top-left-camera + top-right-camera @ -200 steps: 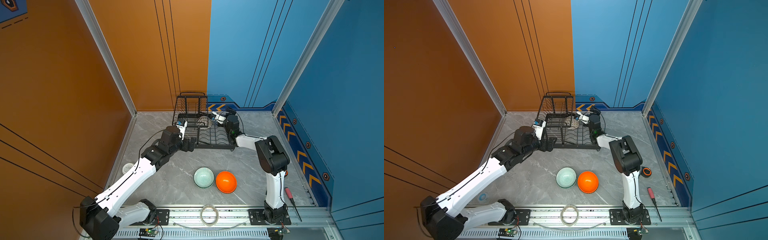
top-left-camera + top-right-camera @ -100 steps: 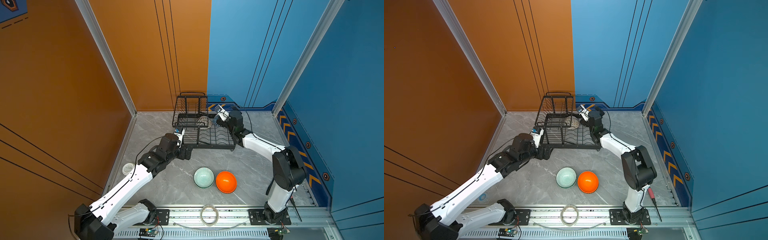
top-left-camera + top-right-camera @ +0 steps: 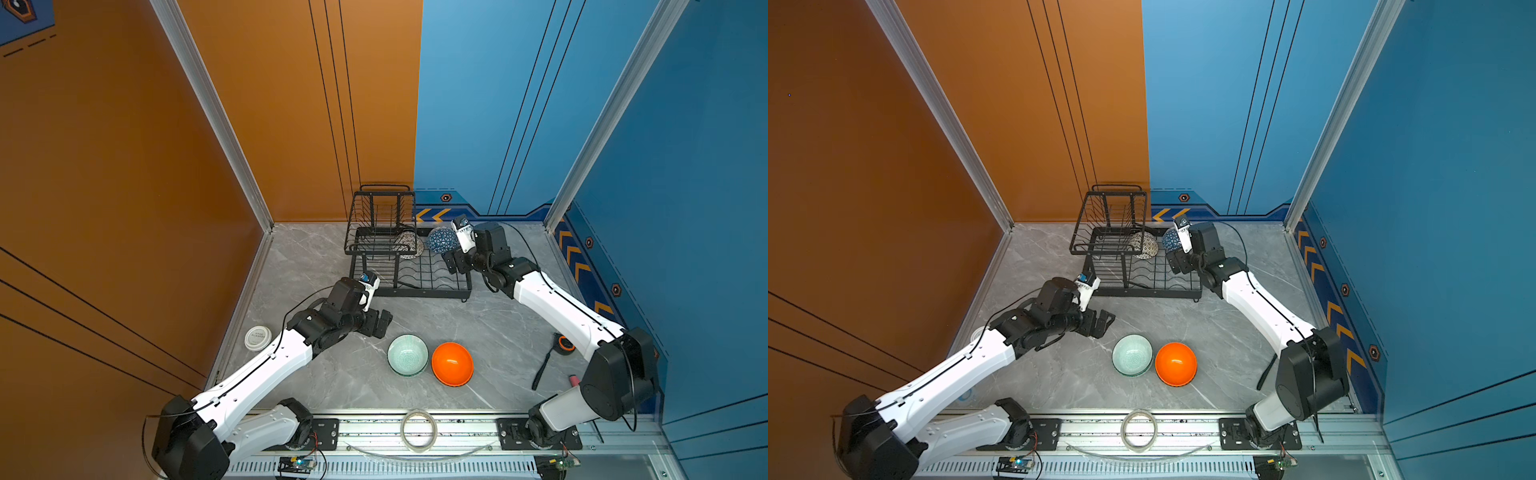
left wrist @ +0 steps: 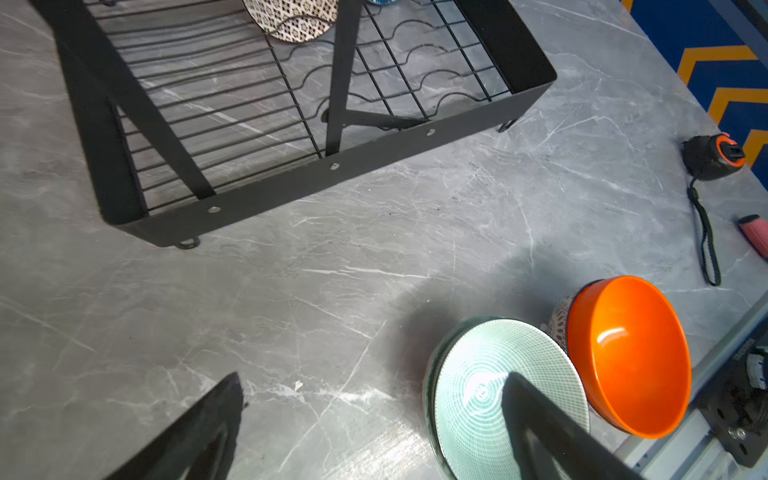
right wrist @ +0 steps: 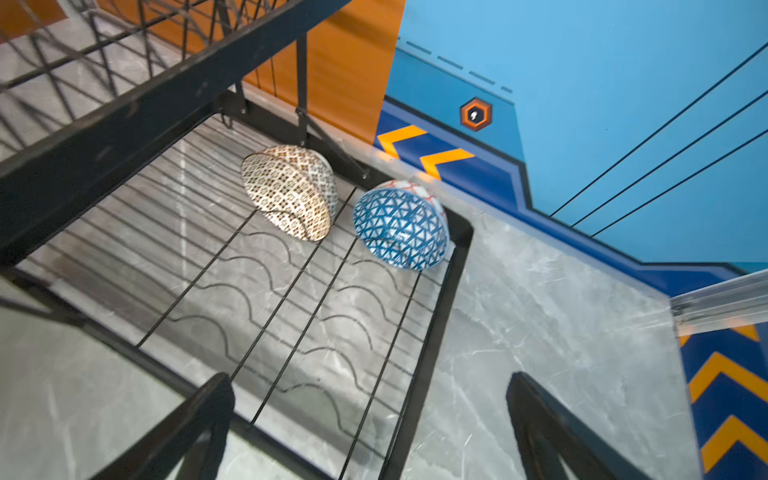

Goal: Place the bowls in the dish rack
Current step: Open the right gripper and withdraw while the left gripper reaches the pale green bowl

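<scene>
At the far edge of the dish rack (image 3: 428, 292), blue triangle bowl (image 3: 441, 240) and lattice bowl (image 3: 411, 245) stand tilted on edge. Left gripper (image 4: 372, 376) and right gripper (image 5: 368, 379): spread wide, empty.

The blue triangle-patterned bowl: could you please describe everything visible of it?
The blue bowl is small, round, glossy, ceramic-looking, dark blue with white triangles. It stands tipped on edge in the far right corner of the lower tray of the dish rack, on the wires against the rim, beside but apart from the lattice bowl. The open right gripper is near, not touching it.
</scene>
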